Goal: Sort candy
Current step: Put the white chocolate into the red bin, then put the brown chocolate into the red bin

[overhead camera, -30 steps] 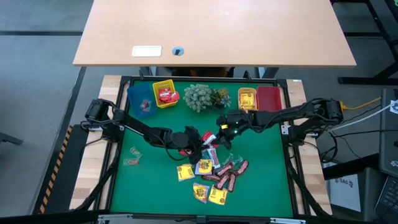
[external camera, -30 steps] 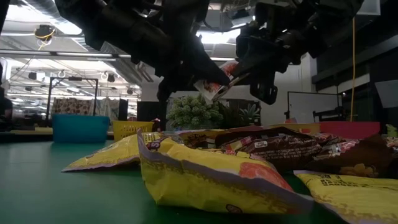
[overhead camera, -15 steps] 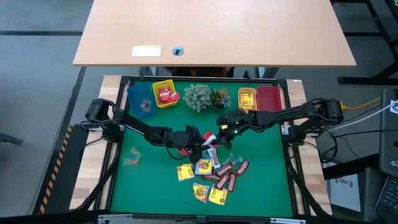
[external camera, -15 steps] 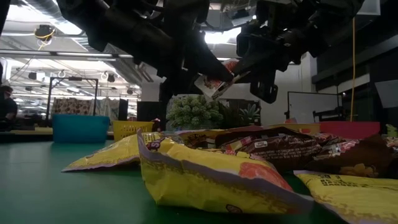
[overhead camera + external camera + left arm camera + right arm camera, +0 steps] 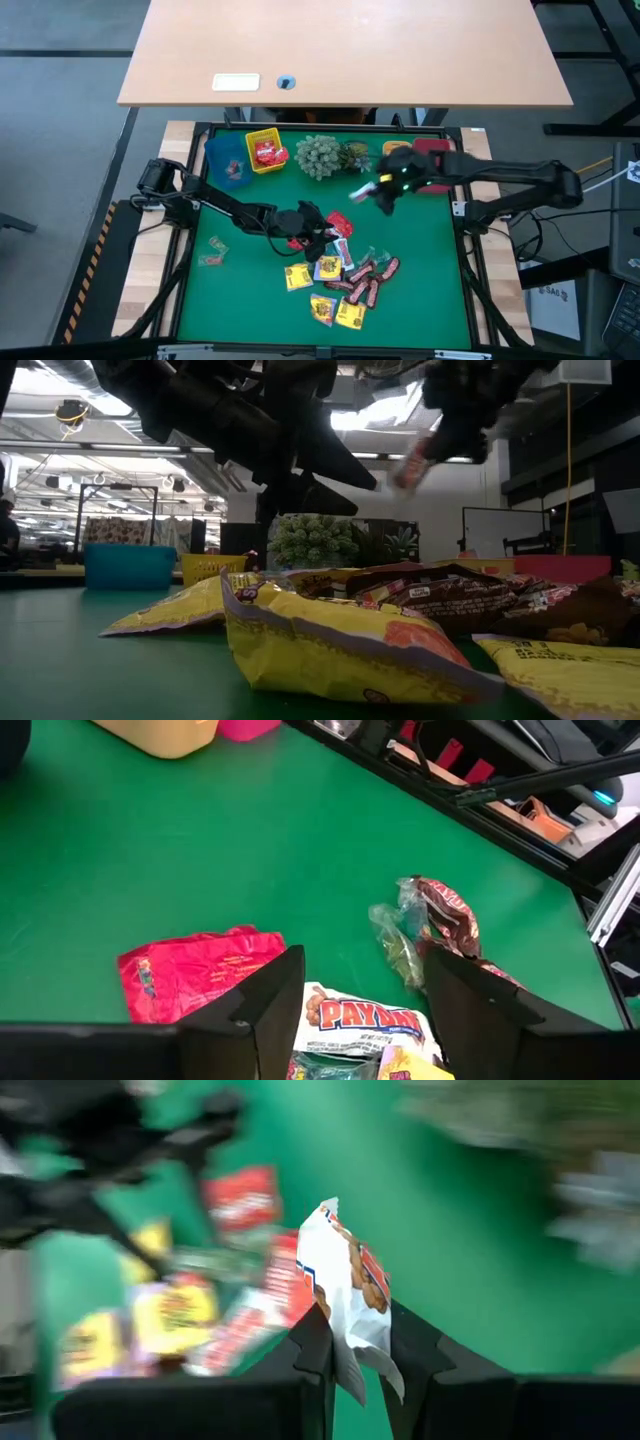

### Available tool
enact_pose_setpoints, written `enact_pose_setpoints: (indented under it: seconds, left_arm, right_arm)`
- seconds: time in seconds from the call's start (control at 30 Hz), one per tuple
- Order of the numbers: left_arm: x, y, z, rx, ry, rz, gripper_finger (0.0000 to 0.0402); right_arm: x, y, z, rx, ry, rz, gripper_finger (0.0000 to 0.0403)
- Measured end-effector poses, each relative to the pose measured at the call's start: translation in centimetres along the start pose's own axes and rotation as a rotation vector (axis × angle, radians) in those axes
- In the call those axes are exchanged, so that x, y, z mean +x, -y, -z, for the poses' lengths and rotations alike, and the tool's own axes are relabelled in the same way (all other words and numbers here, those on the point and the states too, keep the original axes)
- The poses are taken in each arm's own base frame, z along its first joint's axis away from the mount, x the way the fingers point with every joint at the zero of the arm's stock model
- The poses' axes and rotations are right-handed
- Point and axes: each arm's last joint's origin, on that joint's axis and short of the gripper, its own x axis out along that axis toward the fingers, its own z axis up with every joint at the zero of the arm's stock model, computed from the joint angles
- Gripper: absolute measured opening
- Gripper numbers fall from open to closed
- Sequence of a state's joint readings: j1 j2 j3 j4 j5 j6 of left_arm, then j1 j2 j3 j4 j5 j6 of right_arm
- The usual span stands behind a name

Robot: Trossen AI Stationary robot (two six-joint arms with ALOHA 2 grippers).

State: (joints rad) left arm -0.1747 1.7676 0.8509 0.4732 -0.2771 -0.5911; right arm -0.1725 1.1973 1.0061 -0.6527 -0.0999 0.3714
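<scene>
Candy lies in a heap [image 5: 342,280] on the green mat: yellow packets, dark bars and a red packet [image 5: 195,970]. My right gripper [image 5: 360,1340] hangs above the mat near the orange bin [image 5: 397,157], shut on a white packet with red and blue print [image 5: 345,1275]; the high view shows this packet [image 5: 360,193] clear of the mat. My left gripper [image 5: 365,990] stands open and low over the heap's far end [image 5: 322,225], with a white packet [image 5: 365,1017] below it and nothing between its fingers. My right gripper pinches the white packet's lower end [image 5: 352,1342] between its two fingers [image 5: 315,1345]. The fingers slant downward from the table's right side. The packet sticks out beyond the fingertips, lifted clear of the mat and of the heap.
Along the far edge stand a blue bin [image 5: 225,160], a yellow bin [image 5: 266,150] holding red packets, a grey-green plant cluster [image 5: 325,155] and a red bin [image 5: 432,155]. Two pale wrappers [image 5: 212,250] lie at the mat's left. A wooden table [image 5: 345,50] stands beyond.
My left gripper has opened and let go of the white packet, which both grippers had held above the heap. My right gripper has risen and gone toward the far right bins, tipping as it went, and carries the packet along.
</scene>
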Motion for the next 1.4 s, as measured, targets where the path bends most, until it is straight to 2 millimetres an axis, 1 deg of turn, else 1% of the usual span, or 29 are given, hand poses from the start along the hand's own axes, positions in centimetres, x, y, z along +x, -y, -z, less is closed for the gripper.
enact_pose_setpoints:
  seconds: [0.1,0.23,0.33,0.4,0.63,0.83,0.9,1.0,1.27,1.4]
  left_arm:
    - [0.0,0.0,0.0,0.001,-0.001,0.000,0.0191]
    - [0.0,0.0,0.0,0.001,-0.002,0.000,0.0190]
    - [0.0,0.0,0.0,0.001,-0.002,0.000,0.0190]
    - [0.0,0.0,0.0,0.001,-0.002,0.000,0.0190]
    - [0.0,0.0,0.0,0.002,-0.002,-0.002,0.0190]
    - [0.0,-0.1,0.1,0.006,-0.013,-0.010,0.0190]
    - [0.0,-0.1,0.1,0.006,-0.013,-0.010,0.0190]
    - [0.0,-0.1,0.1,0.006,-0.013,-0.010,0.0190]
    - [0.0,-0.1,0.1,0.006,-0.013,-0.010,0.0190]
    - [0.0,-0.1,0.1,0.006,-0.012,-0.010,0.0190]
  right_arm:
    - [-2.3,1.3,0.3,0.023,-0.015,0.176,0.0056]
    - [-4.7,3.3,1.2,0.072,-0.029,0.401,0.0056]
    - [-6.1,4.8,2.0,0.111,-0.047,0.573,0.0056]
    - [-6.7,5.8,2.3,0.152,-0.061,0.656,0.0056]
    - [-8.0,8.4,2.8,0.293,-0.119,0.768,0.0056]
    - [-8.8,10.0,3.3,0.346,-0.171,0.888,0.0056]
    - [-9.0,10.3,3.5,0.365,-0.182,0.902,0.0058]
    - [-9.1,10.6,3.5,0.388,-0.183,0.899,0.0080]
    - [-9.2,10.7,3.6,0.389,-0.184,0.910,0.0197]
    - [-9.2,10.7,3.7,0.390,-0.196,0.911,0.0232]
